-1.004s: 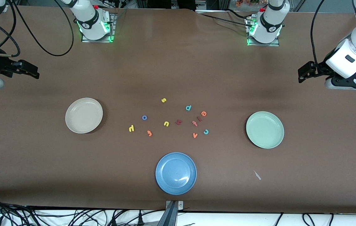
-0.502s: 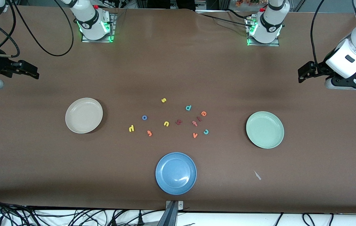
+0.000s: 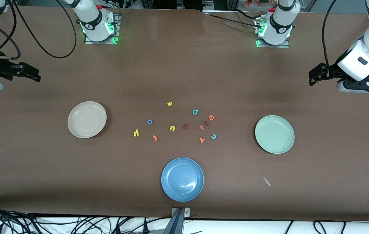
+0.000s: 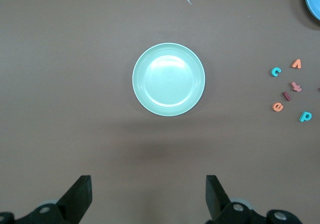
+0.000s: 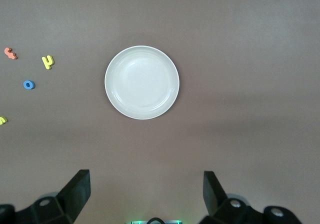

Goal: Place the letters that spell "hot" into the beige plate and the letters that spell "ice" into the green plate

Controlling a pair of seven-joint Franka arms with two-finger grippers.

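Nothing had been sorted: the beige plate (image 3: 87, 119) and the green plate (image 3: 274, 134) both lay empty, one toward the right arm's end of the table and one toward the left arm's end, with every foam letter loose on the brown table (image 3: 184, 74) between them. For "hot", the yellow h (image 3: 136, 133), the blue o (image 3: 150, 122) and the orange t (image 3: 154, 137) sat on the side of the scatter closest to the beige plate. For "ice", the dark red i (image 3: 206, 123), the teal c (image 3: 213, 136) and the orange e (image 3: 211, 117) sat on the side closest to the green plate. The blue plate (image 3: 182, 179) lay nearer the front camera than the letters, also empty. The left gripper (image 4: 148, 199) hung released, fingers spread wide and holding nothing, above the table's edge at its own end; the right gripper (image 5: 145, 196) hung likewise, wide and empty, at its end. All six placements were left to do.
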